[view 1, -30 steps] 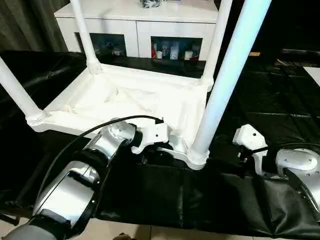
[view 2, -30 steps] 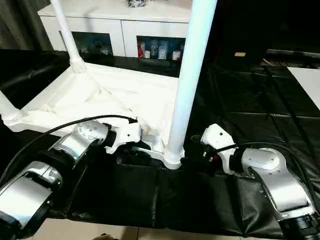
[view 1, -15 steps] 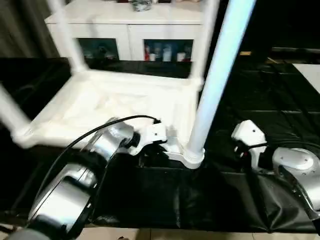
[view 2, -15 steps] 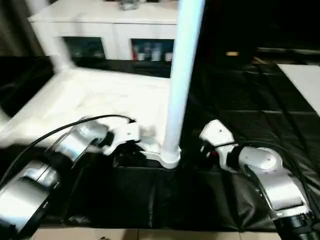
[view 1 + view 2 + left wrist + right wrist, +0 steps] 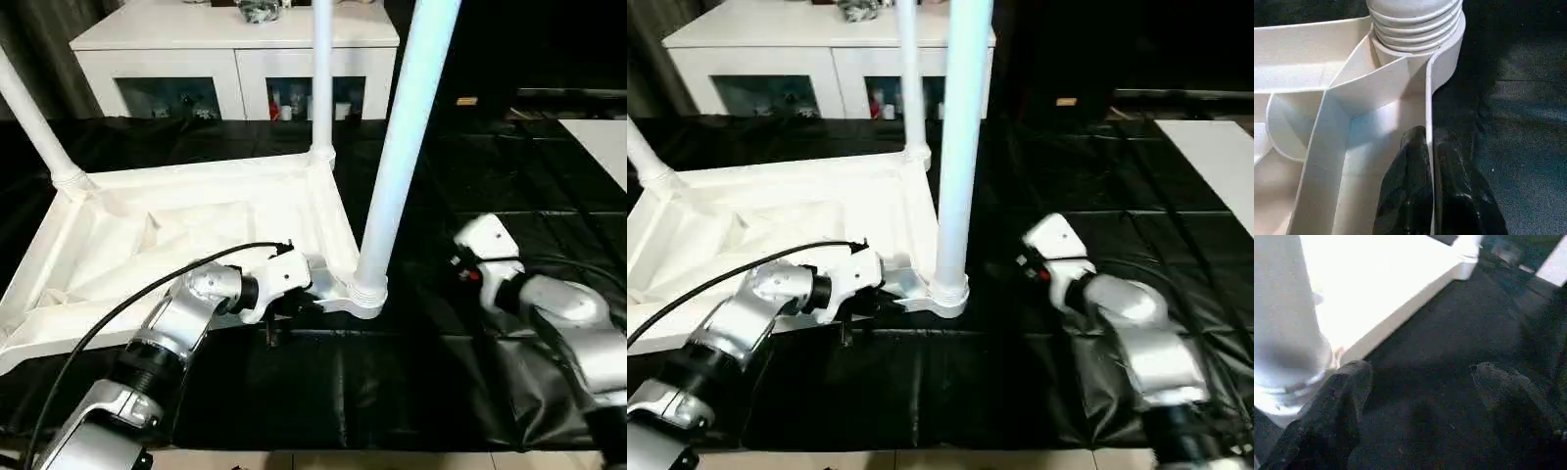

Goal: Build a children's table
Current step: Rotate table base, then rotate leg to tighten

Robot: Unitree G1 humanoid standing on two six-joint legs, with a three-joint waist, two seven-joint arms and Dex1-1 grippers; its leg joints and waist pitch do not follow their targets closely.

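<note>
The children's table lies upside down on the black cloth, its ribbed white tabletop [image 5: 147, 245] facing up. Four white legs stand in its corner sockets: a near one [image 5: 402, 147], a far one [image 5: 321, 78], a far left one [image 5: 34, 117] and a near left one, now out of view. My left gripper [image 5: 1429, 134] is shut on the thin rim wall of the tabletop, just beside the near leg's ribbed socket [image 5: 1415, 24]. My right gripper [image 5: 1420, 369] is open over the cloth to the right of that leg, with nothing between its fingers [image 5: 1347, 382].
A white cabinet [image 5: 235, 39] with glass-fronted shelves stands behind the work. Black cloth [image 5: 343, 392] covers the whole surface. A flat white board [image 5: 598, 137] lies at the far right edge.
My left gripper's fingers have closed on the tabletop's rim. The tabletop has turned, its far end swinging left about the near right corner. The camera has also shifted.
</note>
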